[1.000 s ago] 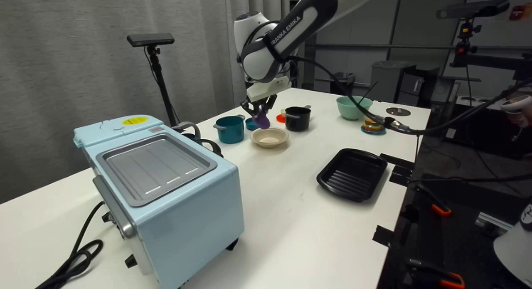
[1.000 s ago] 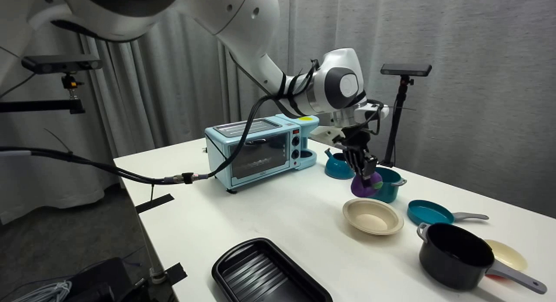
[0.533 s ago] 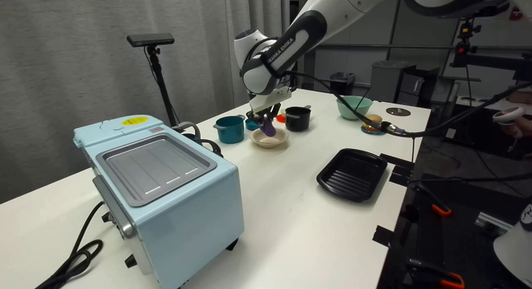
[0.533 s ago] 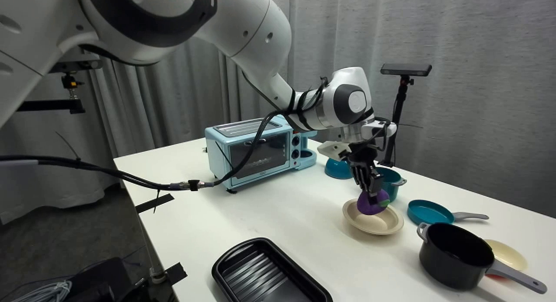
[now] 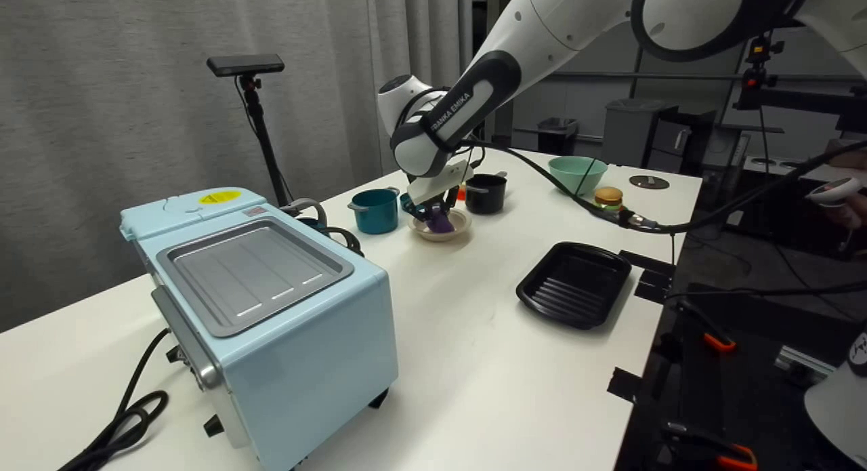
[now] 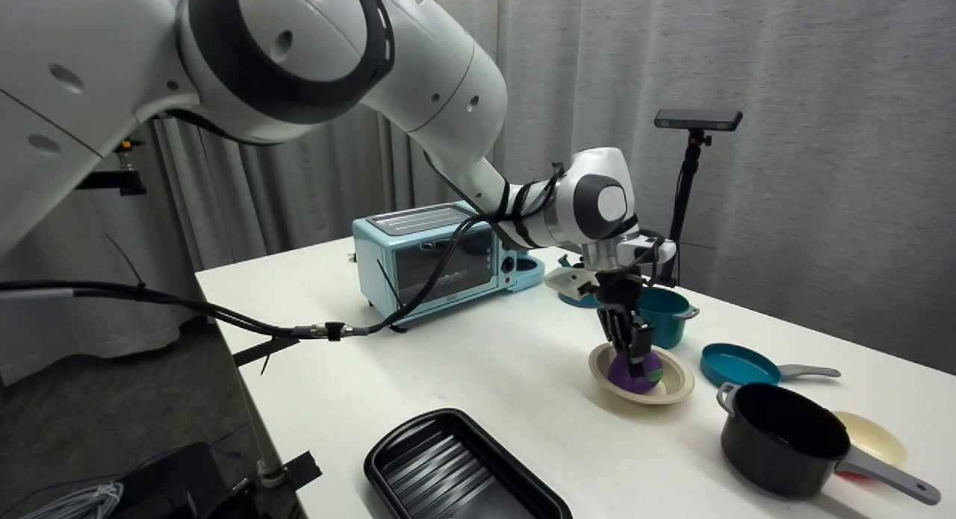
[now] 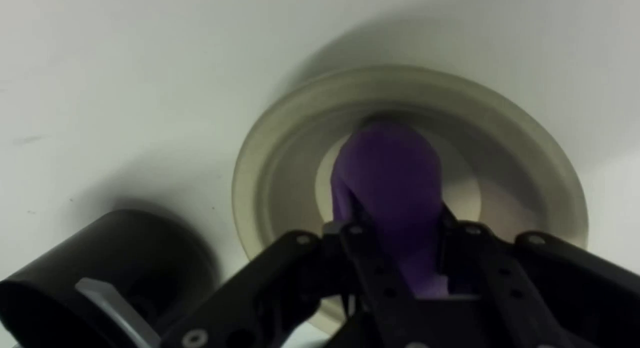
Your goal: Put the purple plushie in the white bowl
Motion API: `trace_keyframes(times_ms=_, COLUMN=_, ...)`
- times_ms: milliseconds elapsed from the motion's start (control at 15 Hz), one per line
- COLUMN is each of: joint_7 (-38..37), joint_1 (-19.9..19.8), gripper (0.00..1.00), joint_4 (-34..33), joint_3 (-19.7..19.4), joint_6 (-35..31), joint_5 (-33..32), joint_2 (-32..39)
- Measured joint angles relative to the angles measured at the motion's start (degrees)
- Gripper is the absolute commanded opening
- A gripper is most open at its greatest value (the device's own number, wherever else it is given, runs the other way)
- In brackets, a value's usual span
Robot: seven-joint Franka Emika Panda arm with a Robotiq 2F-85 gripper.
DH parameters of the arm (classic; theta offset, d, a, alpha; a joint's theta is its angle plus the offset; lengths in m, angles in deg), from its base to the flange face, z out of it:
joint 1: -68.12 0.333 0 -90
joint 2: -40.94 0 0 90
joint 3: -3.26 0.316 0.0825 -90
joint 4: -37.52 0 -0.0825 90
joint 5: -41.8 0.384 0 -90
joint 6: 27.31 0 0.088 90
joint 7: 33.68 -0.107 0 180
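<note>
The purple plushie (image 6: 633,375) is a dark purple ball with a small green patch. It is down inside the white bowl (image 6: 681,388), a shallow cream round bowl. The plushie (image 5: 441,223) and the bowl (image 5: 433,237) also show in another exterior view. My gripper (image 6: 632,351) is over the bowl, pointing down. In the wrist view the gripper (image 7: 397,220) has its fingers pressed on both sides of the plushie (image 7: 390,167), with the bowl (image 7: 250,188) around it. Whether the plushie touches the bowl's floor cannot be told.
A teal pot (image 6: 666,317) stands behind the bowl. A teal pan (image 6: 739,366) and a black pot (image 6: 777,437) are beside it. A black ridged tray (image 5: 576,288) lies nearer the table edge. A light blue toaster oven (image 5: 311,362) and a pale green bowl (image 5: 576,176) stand farther off.
My gripper has moved down with the plushie held. The plushie went from above and behind the bowl to inside its rim. The bowl has not moved.
</note>
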Motion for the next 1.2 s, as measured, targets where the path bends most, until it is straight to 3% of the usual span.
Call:
trace_keyframes(times_ms=333, joint_7=-0.2, joint_1=0.0, gripper=0.98, joint_4=-1.3, joint_3=-0.1, joint_6=1.6, joint_5=0.0, joint_2=0.0)
trace_keyframes(times_ms=1200, joint_7=-0.1, joint_1=-0.1, gripper=1.0, joint_4=-1.4, joint_3=0.0, joint_6=1.7, joint_5=0.0, joint_2=-9.5)
